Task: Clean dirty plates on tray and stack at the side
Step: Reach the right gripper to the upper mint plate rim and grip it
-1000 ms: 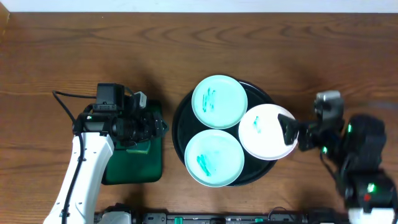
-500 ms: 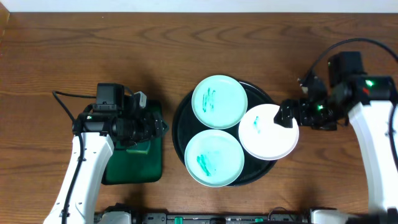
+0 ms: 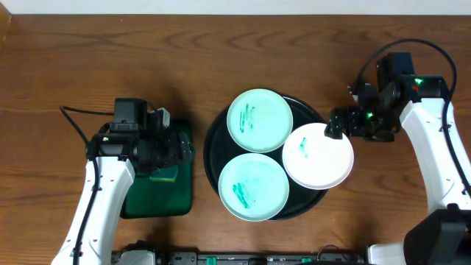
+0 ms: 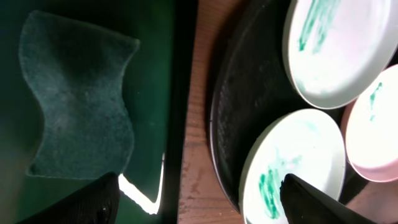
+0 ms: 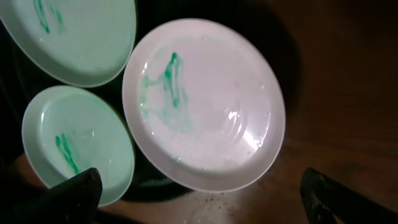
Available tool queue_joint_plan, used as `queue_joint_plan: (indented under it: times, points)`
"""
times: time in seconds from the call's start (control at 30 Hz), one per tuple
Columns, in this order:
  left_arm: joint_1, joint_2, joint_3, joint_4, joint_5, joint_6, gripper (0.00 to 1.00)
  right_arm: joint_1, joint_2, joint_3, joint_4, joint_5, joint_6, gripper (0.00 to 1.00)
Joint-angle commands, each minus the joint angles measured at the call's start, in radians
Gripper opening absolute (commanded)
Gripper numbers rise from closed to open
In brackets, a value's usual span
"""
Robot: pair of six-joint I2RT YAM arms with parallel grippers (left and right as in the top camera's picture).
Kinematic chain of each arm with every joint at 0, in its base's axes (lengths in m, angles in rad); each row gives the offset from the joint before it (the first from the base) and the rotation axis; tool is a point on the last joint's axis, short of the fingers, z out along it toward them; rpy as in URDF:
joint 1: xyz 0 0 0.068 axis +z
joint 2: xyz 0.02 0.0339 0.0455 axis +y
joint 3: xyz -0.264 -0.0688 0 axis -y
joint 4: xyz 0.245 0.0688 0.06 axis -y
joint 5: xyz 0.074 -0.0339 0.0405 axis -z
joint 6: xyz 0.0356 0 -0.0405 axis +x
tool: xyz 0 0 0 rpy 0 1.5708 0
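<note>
Brown wood makes up the surface [image 3: 88, 51]. Near the middle of the overhead frame a round black tray [image 3: 211, 151] is set, and three plates are carried on it. The upper green plate [image 3: 260, 121] is placed toward the top of it and the lower green plate [image 3: 252, 186] toward the bottom. The white plate [image 3: 318, 156] is placed at the right, with its edge reaching past the raised rim. The three are packed close together, and teal smears are seen on each.

At the left of the frame, just beside the black tray, a dark green rectangular tray [image 3: 154, 200] is laid. A green sponge [image 4: 81, 106] is seen lying in it in the left wrist view. The left claw [image 3: 184, 149] is held over the upper part of that rectangular tray, with its fingers spread wide and nothing between them.

The right claw [image 3: 337, 125] is held at the upper right edge of the white plate. Its fingers are likewise spread wide, and nothing is pinched. In the right wrist view the white plate fills the middle of the frame, its smear left of centre.
</note>
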Motion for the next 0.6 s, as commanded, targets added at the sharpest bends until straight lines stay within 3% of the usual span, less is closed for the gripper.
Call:
queue_joint_plan:
  times: [0.0, 0.3, 0.33, 0.4, 0.5, 0.57]
  points:
    - [0.003, -0.005, 0.023, -0.002, -0.040, 0.014, 0.83, 0.002, -0.002, 0.016, 0.014, -0.022, 0.011, 0.99]
    - [0.003, -0.005, 0.023, -0.002, -0.039, 0.013, 0.83, 0.005, -0.002, 0.014, 0.011, -0.061, 0.019, 0.99]
    - [0.003, -0.005, 0.023, -0.002, -0.039, 0.013, 0.83, 0.016, -0.002, 0.014, 0.012, -0.068, 0.018, 0.90]
    - [0.003, -0.005, 0.023, -0.002, -0.039, 0.013, 0.83, 0.051, -0.002, 0.014, 0.019, -0.068, -0.007, 0.81]
    - [0.003, -0.005, 0.023, -0.002, -0.039, 0.013, 0.83, 0.147, -0.002, 0.013, 0.042, -0.041, -0.063, 0.87]
    - [0.003, -0.005, 0.023, -0.002, -0.039, 0.013, 0.83, 0.226, -0.002, 0.013, 0.071, 0.060, -0.007, 0.89]
